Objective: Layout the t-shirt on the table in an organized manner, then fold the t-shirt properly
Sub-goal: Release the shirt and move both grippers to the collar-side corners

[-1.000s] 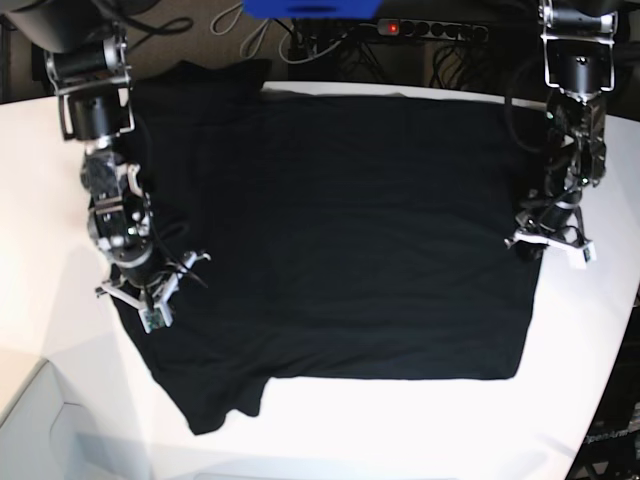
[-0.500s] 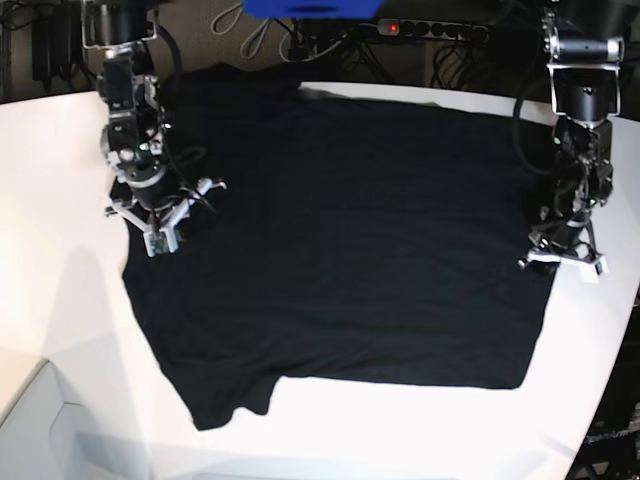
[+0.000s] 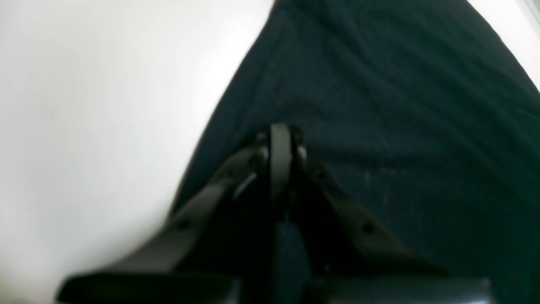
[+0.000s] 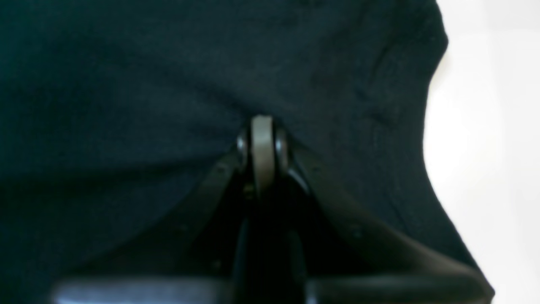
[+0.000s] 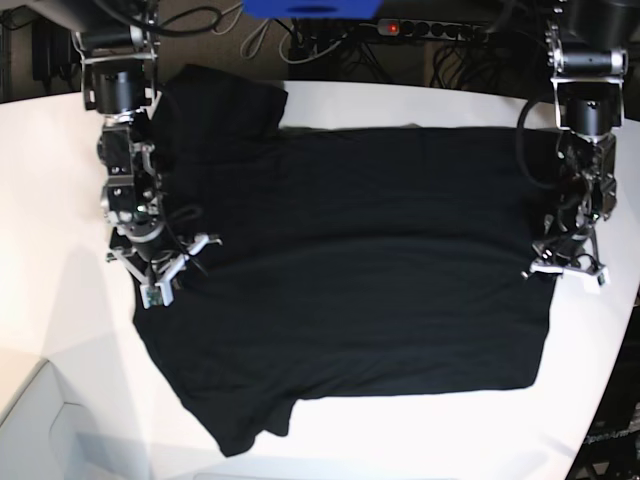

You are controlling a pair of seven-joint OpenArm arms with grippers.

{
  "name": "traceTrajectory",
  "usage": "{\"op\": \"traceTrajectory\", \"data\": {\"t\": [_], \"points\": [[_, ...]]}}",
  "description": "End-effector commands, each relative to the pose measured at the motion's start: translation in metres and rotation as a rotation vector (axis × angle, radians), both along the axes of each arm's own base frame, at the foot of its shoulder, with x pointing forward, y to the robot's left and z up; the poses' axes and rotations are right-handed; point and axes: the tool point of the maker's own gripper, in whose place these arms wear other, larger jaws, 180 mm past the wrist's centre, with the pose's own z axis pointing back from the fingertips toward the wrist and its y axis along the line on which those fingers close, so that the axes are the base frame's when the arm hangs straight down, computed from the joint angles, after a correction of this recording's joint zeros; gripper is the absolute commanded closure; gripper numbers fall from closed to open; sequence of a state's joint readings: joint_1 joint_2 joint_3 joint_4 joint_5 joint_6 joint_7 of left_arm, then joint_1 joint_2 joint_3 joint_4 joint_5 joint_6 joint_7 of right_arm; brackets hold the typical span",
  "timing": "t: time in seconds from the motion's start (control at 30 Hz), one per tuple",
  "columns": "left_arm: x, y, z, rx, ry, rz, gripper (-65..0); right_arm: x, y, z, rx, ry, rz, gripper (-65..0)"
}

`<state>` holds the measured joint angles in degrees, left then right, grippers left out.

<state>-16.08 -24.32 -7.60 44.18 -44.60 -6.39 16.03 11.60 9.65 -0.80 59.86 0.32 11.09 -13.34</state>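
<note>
Left claw (image 5: 566,268) clamped on the t-shirt (image 5: 350,260) at its right edge, jaws pressed together with black cloth pinched between, bare white just beside. Right claw (image 5: 160,275) likewise clamped on the left edge of the cloth, jaws together, fabric bunched around the tips. Between them, plain black side up, spread mostly flat across the middle of the white tabletop (image 5: 40,200), one sleeve angled toward the near left, another at the far left corner. Beyond the far edge, cables and a power strip (image 5: 430,30).
</note>
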Motion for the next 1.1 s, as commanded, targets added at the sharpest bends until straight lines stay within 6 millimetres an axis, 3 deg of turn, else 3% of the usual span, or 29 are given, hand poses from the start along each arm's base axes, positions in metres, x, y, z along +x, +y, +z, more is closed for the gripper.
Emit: {"op": "traceTrajectory", "data": {"t": [0.0, 0.13, 0.27, 0.43, 0.57, 0.73, 0.8, 0.97, 1.07], "points": [[0.008, 0.009, 0.013, 0.02, -0.025, 0.01, -0.1, -0.012, -0.008, -0.015, -0.04, 0.089, -0.006, 0.0], [0.024, 0.009, 0.029, 0.019, -0.066, 0.012, -0.1, -0.009, -0.009, -0.011, -0.043, 0.079, -0.005, 0.0], [0.028, 0.014, 0.039, 0.02, -0.086, 0.016, -0.1, -0.012, -0.006, 0.019, -0.053, -0.01, 0.007, 0.0], [0.039, 0.007, 0.081, 0.069, -0.187, -0.044, -0.3, -0.029, -0.007, 0.068, -0.063, -0.145, -0.005, 0.0], [0.016, -0.006, 0.095, 0.09, -0.17, -0.132, -0.4, -0.062, -0.004, 0.081, -0.087, -0.15, 0.012, 0.0], [-0.043, -0.001, 0.1, 0.064, -0.101, -0.134, -1.1, -0.097, -0.015, 0.093, -0.079, -0.146, -0.061, -0.9], [-0.065, 0.002, 0.097, 0.059, -0.076, -0.115, -5.5, -0.108, -0.018, 0.094, -0.069, -0.142, -0.089, -4.8], [-0.116, 0.001, 0.084, 0.066, -0.015, -0.099, -28.5, -0.141, -0.03, 0.085, -0.039, -0.103, -0.199, -22.4], [-0.136, -0.009, 0.067, 0.037, 0.029, -0.095, -29.3, -0.154, -0.037, 0.078, -0.025, -0.08, -0.253, -28.8]]}}
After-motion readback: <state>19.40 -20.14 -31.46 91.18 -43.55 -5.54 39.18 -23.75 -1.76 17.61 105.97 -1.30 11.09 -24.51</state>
